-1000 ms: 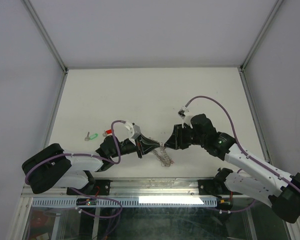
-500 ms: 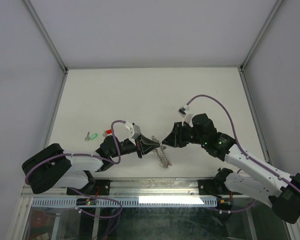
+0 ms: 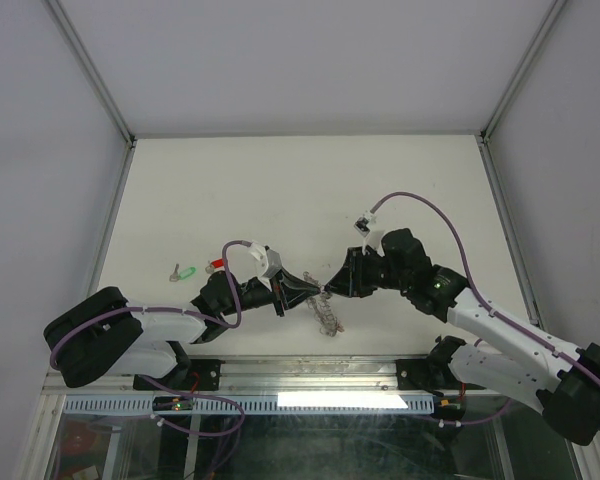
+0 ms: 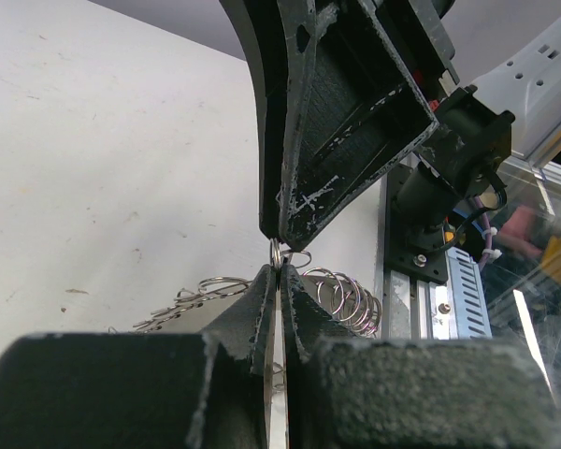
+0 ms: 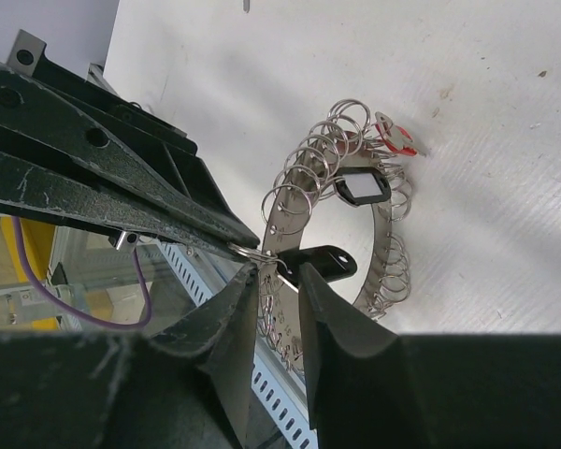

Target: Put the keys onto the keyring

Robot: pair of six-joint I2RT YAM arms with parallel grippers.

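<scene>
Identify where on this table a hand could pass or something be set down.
Bare: the table's far half, beyond the arms, and right side. Crowded: near centre, where left gripper and right gripper meet at the keyring; green key and red key lie near-left.

Right gripper (image 5: 279, 273) straddles the keyring (image 5: 277, 224) beside the left gripper (image 5: 232, 245) — black and red keys (image 5: 360, 187) hang on it.

We see a grey keyring (image 5: 275, 210) with a silvery fringe of loops. We note a red key (image 5: 394, 137) and a black key (image 5: 362, 189) with a pale centre on the ring, and a green key (image 3: 185, 271) on the off-white desk (image 3: 280, 190). The left hand (image 4: 278, 278) and right hand (image 5: 279, 273) are matt black, the right one scratched whitish. The arms (image 3: 500, 325) are white and black, the cables (image 3: 435, 208) purple.
</scene>
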